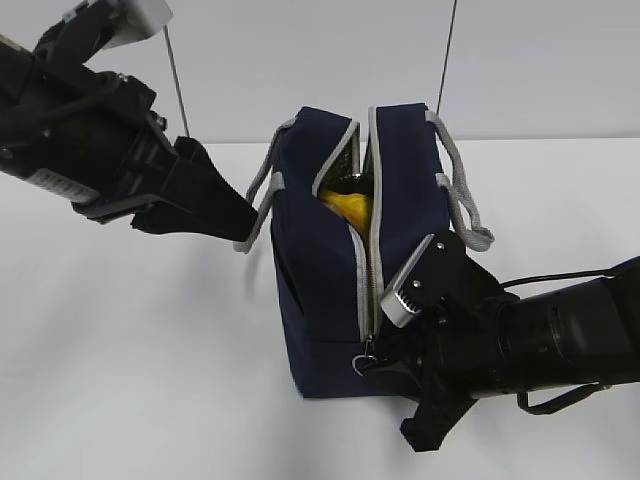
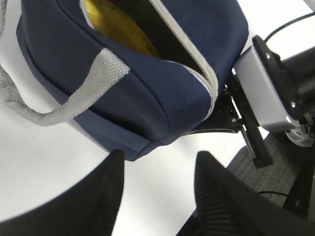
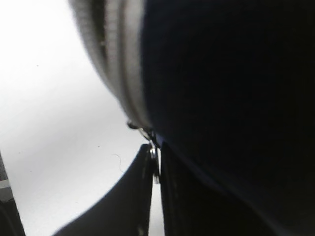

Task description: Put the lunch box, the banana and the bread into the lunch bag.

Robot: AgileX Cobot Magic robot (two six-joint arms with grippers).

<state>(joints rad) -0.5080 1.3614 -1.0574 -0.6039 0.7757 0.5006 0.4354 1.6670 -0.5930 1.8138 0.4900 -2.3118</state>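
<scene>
Two tools in play. Right tool point(image 1: 372, 362) sits at the lunch bag's point(image 1: 320, 270) near bottom end, about 5 o'clock from the bag's middle in the exterior view; its jaws are pinched together on the metal ring pull point(image 3: 154, 156) of the zipper point(image 1: 374, 215). Left tool point(image 1: 238, 222) hangs at 9 o'clock of the bag, jaws apart, holding nothing, tip just beside the grey handle point(image 1: 262, 205).

Bag stands upright on the white tabletop point(image 1: 130, 340), top gaping, zipper undone along most of its run. Banana point(image 1: 352, 207) shows yellow inside the opening. Lunch box and bread not visible, likely deeper in the bag, can't confirm.

Key relation: zipper track runs from the pull at 6 o'clock up and over toward 12 o'clock. Right arm is the nearer one and has the pull, so closing probably means dragging toward 12.
</scene>
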